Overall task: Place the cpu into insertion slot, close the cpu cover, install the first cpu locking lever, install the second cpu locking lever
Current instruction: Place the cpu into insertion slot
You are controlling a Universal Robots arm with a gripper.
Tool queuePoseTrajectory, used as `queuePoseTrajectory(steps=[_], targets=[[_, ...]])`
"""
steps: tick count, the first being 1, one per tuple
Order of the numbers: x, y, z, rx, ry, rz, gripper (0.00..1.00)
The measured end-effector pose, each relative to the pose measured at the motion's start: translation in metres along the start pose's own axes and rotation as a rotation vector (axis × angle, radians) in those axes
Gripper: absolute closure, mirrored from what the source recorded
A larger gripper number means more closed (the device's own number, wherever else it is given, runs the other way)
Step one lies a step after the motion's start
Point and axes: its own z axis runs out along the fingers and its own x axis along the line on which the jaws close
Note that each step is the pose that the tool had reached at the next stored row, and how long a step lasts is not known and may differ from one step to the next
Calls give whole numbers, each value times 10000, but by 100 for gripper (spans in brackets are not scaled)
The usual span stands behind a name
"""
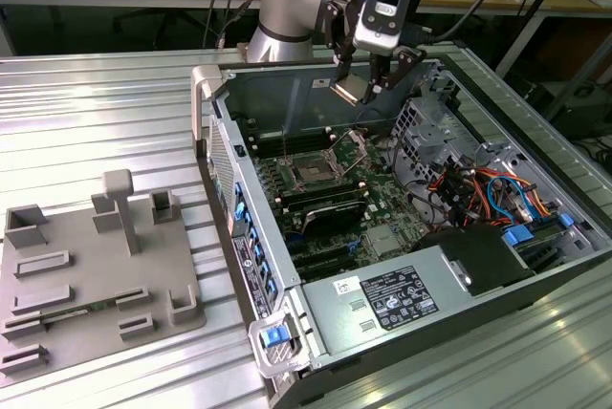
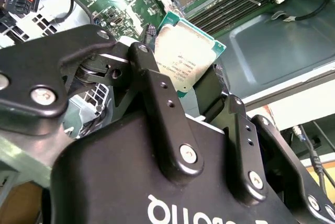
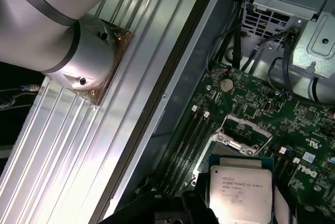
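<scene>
Grips the cpu point(image 2: 186, 56) by its edges in the clenched gripper point(image 1: 358, 92), high above the insertion slot point(image 1: 314, 171) and slightly aside of it; risks, likely, a slip from so thin a pinch or a tilted, skewed landing damaging that slot.

Open air above the insertion slot point(image 1: 313, 172); raised cpu cover point(image 1: 352, 148) and drive cage point(image 1: 427, 127) stand beside it.

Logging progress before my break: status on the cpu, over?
Status: pincer shut on cpu, held above open case. Insertion slot bare, cpu cover raised. Nothing seen between cpu and slot.
</scene>
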Motion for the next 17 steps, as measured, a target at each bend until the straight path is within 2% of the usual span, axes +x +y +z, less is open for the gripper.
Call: queuePoseTrajectory(steps=[17], targets=[[2, -4, 4, -21, -99, 1097, 45]])
